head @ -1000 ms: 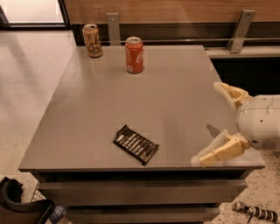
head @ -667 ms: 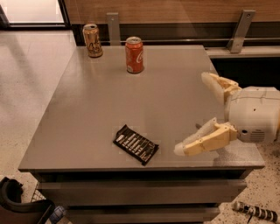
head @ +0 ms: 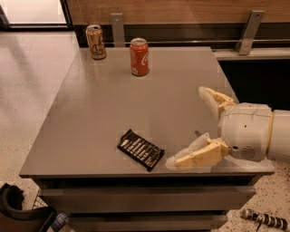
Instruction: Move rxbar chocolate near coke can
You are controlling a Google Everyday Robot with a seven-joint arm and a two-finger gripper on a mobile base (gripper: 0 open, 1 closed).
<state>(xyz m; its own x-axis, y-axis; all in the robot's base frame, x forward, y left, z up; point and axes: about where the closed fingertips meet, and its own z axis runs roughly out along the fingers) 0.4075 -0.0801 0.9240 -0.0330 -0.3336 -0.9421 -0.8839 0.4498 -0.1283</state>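
Speckled floor [head: 27, 90], wood-panelled wall [head: 181, 11] and grey tabletop [head: 113, 104] are suggesting an office or lab; the pincer [head: 186, 127] is hovering over its near corner.

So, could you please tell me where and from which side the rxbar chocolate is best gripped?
Probably from above, across the narrow width at mid-length. The rxbar chocolate lies flat on the table, turned diagonally, so no side offers a way under it. The pincer, open beside it near the table's front edge, would need turning to span its long edges.

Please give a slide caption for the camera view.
Open pincer beside the rxbar chocolate on the table; coke can at the rear.
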